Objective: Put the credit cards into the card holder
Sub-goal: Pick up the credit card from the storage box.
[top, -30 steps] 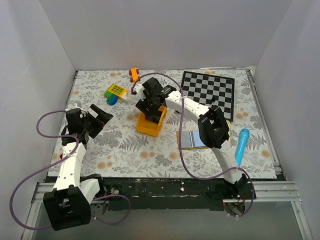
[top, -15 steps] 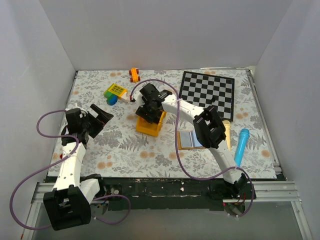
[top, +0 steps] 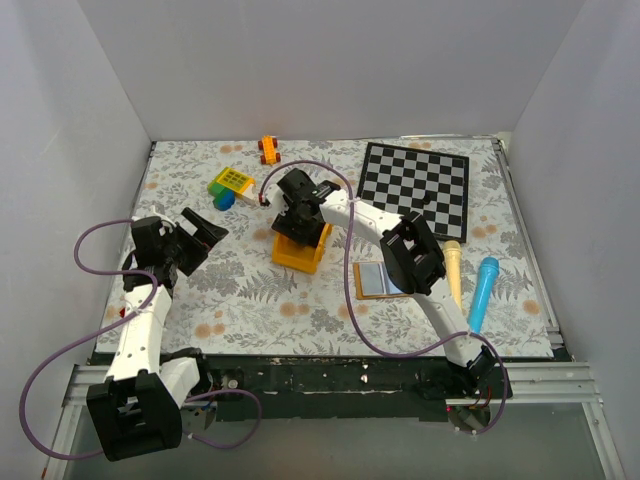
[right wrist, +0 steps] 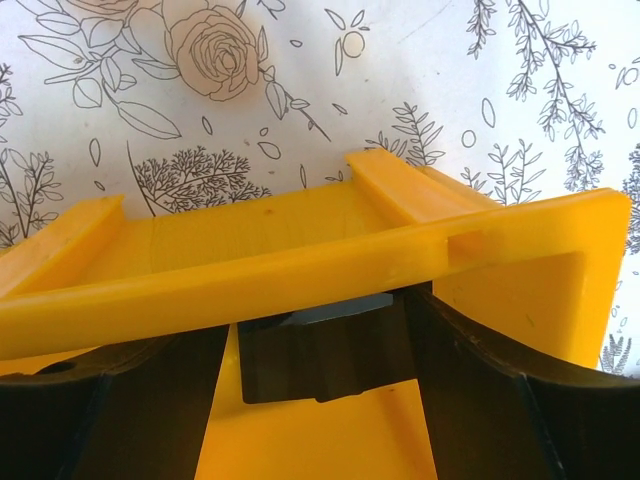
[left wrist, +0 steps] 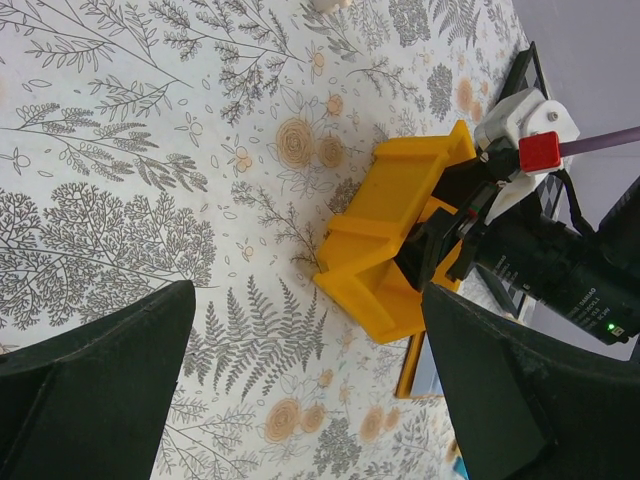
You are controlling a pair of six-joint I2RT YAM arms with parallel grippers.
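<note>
The black credit cards lie in the yellow bin, partly hidden behind its rim. My right gripper reaches down into the bin with one finger on each side of the cards; a thin strip of yellow shows at the left finger. From above, the right gripper hides the cards. The card holder lies open on the table right of the bin, tan rim and pale blue inside; its edge shows in the left wrist view. My left gripper is open and empty, far left of the bin.
A chequered board lies at the back right. A blue marker and a tan pen lie right of the card holder. Yellow-green blocks and an orange toy car sit at the back left.
My right arm has folded in toward the left and its gripper has sunk lower into the yellow bin. The left arm has not moved.
</note>
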